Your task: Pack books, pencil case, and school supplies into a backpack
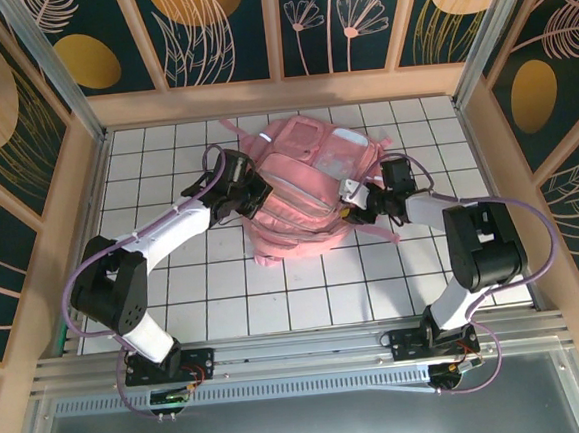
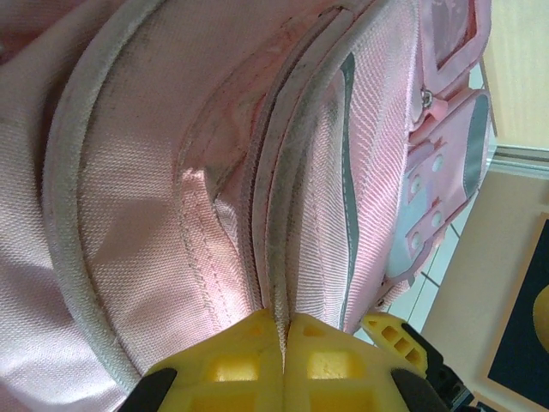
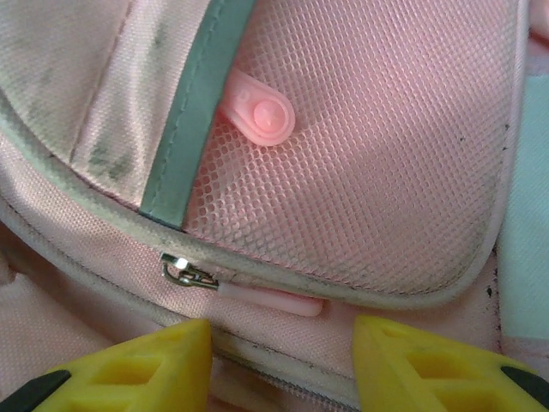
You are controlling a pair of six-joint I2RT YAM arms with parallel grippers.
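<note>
The large pink backpack (image 1: 306, 170) lies on the white tiled table, between my two grippers. At its left side, my left gripper (image 1: 258, 194) is shut on a pale piped zipper edge of the backpack (image 2: 171, 172); the yellow fingertips (image 2: 249, 343) meet around that seam. My right gripper (image 1: 354, 203) is at the bag's right side and stands open (image 3: 283, 339). It sits just below a metal zipper slider (image 3: 187, 274) with a pink pull tab (image 3: 270, 300), and nothing is between its fingers. The books, pencil case and school supplies are out of view.
A pink mesh side pocket (image 3: 369, 146) with a snap tab (image 3: 262, 116) lies above the zipper. Wooden walls (image 1: 280, 95) enclose the tiled table (image 1: 206, 303). An aluminium rail (image 1: 300, 351) runs along the near edge by the arm bases.
</note>
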